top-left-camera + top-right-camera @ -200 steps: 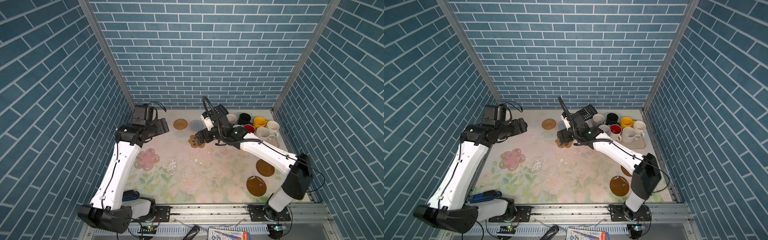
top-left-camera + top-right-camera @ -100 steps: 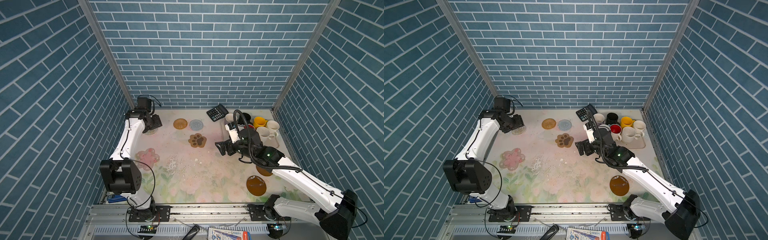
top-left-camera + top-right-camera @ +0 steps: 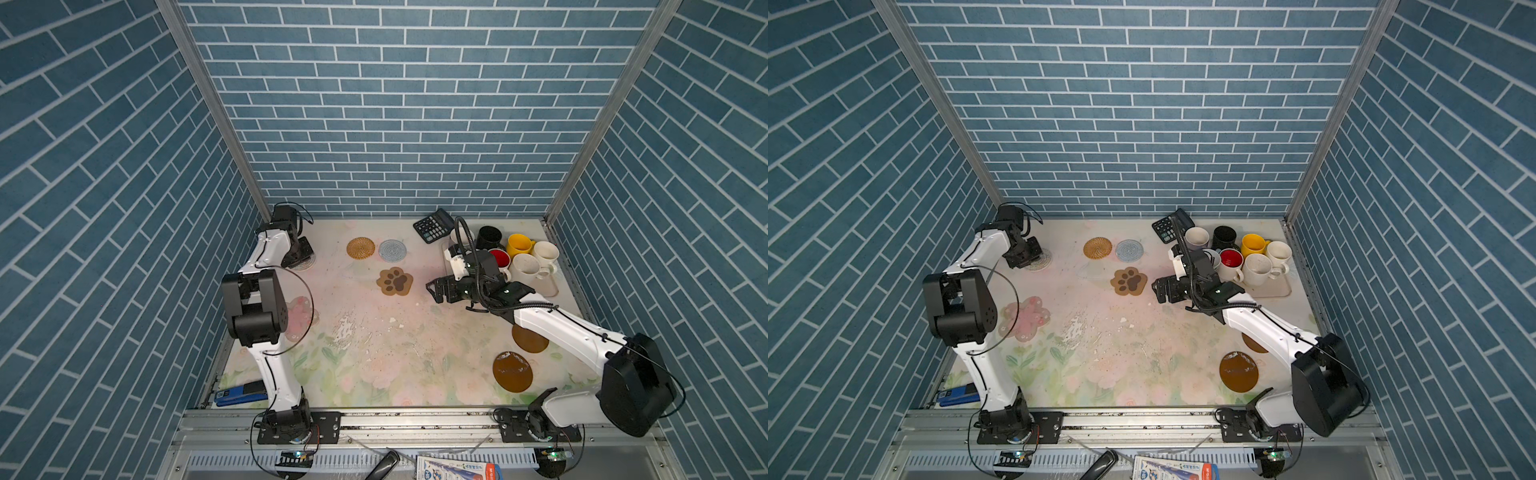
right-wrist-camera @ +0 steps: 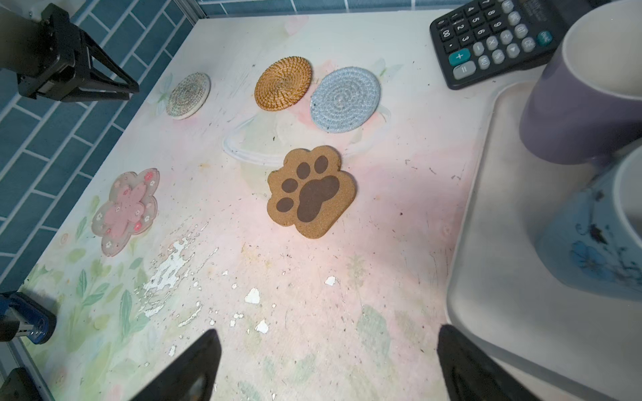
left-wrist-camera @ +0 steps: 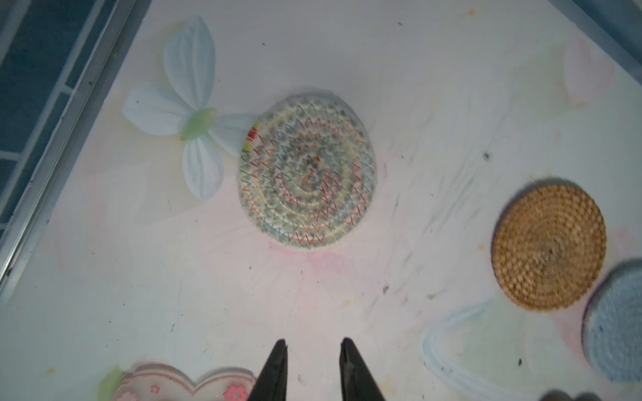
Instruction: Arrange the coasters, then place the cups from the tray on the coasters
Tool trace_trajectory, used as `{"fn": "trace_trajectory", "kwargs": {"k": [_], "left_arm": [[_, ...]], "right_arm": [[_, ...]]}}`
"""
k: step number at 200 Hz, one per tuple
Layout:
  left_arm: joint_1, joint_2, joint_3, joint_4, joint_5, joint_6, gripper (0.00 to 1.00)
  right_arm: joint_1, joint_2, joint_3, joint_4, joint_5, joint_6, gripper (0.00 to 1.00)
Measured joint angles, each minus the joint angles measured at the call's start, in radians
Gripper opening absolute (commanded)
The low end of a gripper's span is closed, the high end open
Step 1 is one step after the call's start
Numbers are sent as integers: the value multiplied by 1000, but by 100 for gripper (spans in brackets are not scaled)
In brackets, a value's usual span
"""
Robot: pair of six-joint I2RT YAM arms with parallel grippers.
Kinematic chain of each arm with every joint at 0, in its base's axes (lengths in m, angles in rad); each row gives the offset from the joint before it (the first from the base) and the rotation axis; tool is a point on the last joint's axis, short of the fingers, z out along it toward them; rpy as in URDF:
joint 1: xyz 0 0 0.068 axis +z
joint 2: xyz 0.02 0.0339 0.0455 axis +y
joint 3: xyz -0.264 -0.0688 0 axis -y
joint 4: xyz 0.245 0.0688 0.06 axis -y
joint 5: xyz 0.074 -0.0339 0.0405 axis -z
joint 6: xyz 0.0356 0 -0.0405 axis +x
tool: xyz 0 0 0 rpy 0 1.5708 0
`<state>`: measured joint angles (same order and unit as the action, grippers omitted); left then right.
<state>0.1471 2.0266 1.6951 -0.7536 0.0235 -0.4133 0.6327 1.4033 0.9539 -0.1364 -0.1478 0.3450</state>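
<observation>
Floral tabletop (image 3: 374,365) | left end effector (image 5: 313,342) narrowly parted, near pale coaster (image 5: 307,173), apart | right end effector (image 4: 326,333) spread wide

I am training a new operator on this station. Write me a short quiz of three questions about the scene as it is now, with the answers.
1. True or false: the paw-shaped coaster lies on the tray.
2. Where is the pale stitched round coaster in relation to the left hand? A. gripped in it. B. on the table, not in its grip. C. on the tray.
3. How many amber discs lie on the table?

Key: 1 false, it lies on the table. 2 B. 3 two, one partly hidden by the right arm.
</observation>
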Motion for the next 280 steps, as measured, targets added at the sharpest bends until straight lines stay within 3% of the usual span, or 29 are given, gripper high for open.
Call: {"fn": "trace_trajectory", "kwargs": {"k": [24, 145, 203, 280], "left_arm": [[33, 89, 87, 12, 7, 1, 0], [57, 427, 441, -28, 53, 29, 0], [54, 408, 382, 18, 53, 26, 0], [-3, 232, 83, 105, 24, -10, 0]], "right_arm": [[-3, 13, -11, 17, -18, 0, 96], [-4, 53, -56, 60, -59, 25, 99], [-5, 49, -66, 70, -43, 26, 99], [-5, -18, -106, 85, -13, 38, 99]]}}
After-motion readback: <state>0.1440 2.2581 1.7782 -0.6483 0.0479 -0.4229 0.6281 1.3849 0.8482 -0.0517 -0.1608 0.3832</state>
